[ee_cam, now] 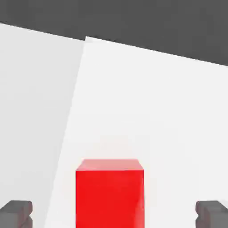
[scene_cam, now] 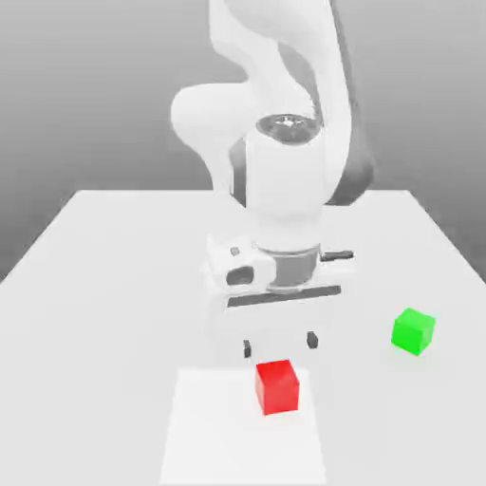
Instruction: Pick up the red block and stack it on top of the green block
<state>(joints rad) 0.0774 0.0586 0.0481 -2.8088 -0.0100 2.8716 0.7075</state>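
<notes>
The arm's two-finger tool (scene_cam: 280, 344) hangs wide and empty just behind the small matte red cube (scene_cam: 277, 386), apparently lining up to grasp it, while the matching matte green cube (scene_cam: 413, 331) sits well apart on the white tabletop (scene_cam: 104, 247).

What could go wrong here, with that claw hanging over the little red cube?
The gripper is open above the table, and the red block sits slightly nearer the camera than the fingertips in the exterior view. If it came straight down, a finger might land on the cube or nudge it aside. The green block is just as small, so a slightly off-centre release could let the red one slide off.
</notes>
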